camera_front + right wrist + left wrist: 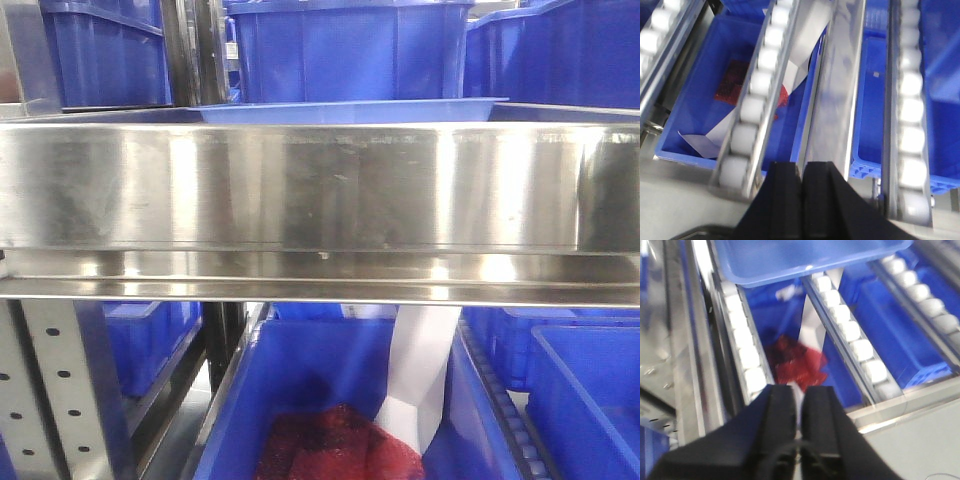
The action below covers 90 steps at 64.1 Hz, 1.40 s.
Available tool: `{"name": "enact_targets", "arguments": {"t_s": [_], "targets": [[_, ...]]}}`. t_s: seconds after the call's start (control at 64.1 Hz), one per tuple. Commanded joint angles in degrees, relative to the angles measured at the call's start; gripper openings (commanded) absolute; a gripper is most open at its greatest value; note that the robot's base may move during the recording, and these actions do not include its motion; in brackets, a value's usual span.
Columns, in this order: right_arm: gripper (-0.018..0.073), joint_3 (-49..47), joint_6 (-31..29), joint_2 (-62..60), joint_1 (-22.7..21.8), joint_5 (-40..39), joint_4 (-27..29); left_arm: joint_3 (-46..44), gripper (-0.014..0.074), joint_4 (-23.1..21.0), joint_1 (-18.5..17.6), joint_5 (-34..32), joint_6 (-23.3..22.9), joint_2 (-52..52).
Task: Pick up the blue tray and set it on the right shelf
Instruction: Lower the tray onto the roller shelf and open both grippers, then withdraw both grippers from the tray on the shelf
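The blue tray (350,111) lies flat on top of the right shelf (320,185), just behind its broad shiny front lip. In the left wrist view the blue tray (805,260) rests across the white roller tracks (850,332) at the top of the picture. My left gripper (799,389) hangs well short of the tray, over the shelf's front edge, its black fingers shut with nothing between them. The right gripper (802,165) is shut and empty too, above the steel front rail (832,110); the tray is out of that view.
Deep dark-blue bins (350,50) stand behind the tray. Below the shelf, an open blue bin (330,400) holds a red mesh bag (335,445) and white paper (420,370). Roller tracks (760,95) run over further bins (875,100). A perforated grey upright (60,400) stands at lower left.
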Motion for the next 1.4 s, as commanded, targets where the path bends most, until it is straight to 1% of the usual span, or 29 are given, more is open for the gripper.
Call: {"name": "enact_targets", "arguments": {"t_s": [0.0, 0.125, 0.249, 0.327, 0.437, 0.515, 0.639, 1.154, 1.185, 1.232, 1.247, 1.279, 1.325, 1.388], "targets": [[0.0054, 4.9, -0.7, -7.8, 0.1, -7.0, -1.3, 3.6, -0.0042, 1.0, -0.6, -7.3, 0.2, -6.5], [0.0054, 15.6, -0.8, -19.0, 0.1, -13.0, -1.3, 12.6, -0.0048, 1.0, -0.6, -12.1, 0.4, -16.1], [0.0054, 23.9, -0.9, -30.1, 0.1, -18.7, -1.4, 20.4, -0.0048, 1.0, -0.6, -16.5, 0.8, -23.7], [0.0054, 28.5, -2.9, -36.1, 0.1, -22.3, -1.4, 25.1, -0.0048, 0.9, -0.6, -19.5, 2.3, -28.0], [0.0054, 33.2, -7.0, -43.9, 0.1, -26.2, -1.4, 30.3, -0.0048, 1.2, -0.6, -23.2, 2.6, -32.6], [0.0054, 35.4, -7.7, -47.3, 0.1, -28.5, -1.4, 32.8, -0.0048, 1.9, -0.6, -25.1, 2.6, -34.7], [0.0054, 36.7, -7.7, -48.9, 0.1, -31.0, -1.4, 34.5, -0.0048, 1.8, -0.6, -24.7, 2.6, -35.3], [0.0054, 36.8, -7.7, -48.9, 0.1, -31.0, -1.4, 34.7, -0.0048, 1.8, -0.6, -24.7, 2.6, -35.3], [0.0054, 36.8, -7.7, -48.9, 0.1, -31.0, -1.4, 34.9, -0.0048, 0.9, -0.6, -24.7, 2.6, -35.3], [0.0054, 36.8, -7.7, -48.9, 0.1, -31.0, -1.4, 35.0, -0.0048, -4.3, -0.3, -24.6, 2.8, -35.7], [0.0054, 36.8, -7.7, -48.9, 0.1, -31.0, -1.4, 35.0, -0.0048, -4.8, -0.1, -24.3, 3.1, -35.8], [0.0054, 36.8, -7.7, -48.9, 0.1, -31.0, -1.4, 35.0, -0.0048, -6.0, 0.4, -23.6, 5.1, -36.4], [0.0054, 36.8, -7.7, -48.9, 0.1, -31.0, -1.4, 35.1, -0.0048, -8.2, 1.7, -22.6, 10.3, -37.2], [0.0054, 36.8, -7.7, -48.9, 0.1, -31.0, -1.4, 35.7, -0.0048, -12.1, 4.7, -22.0, 16.3, -38.8]]}}
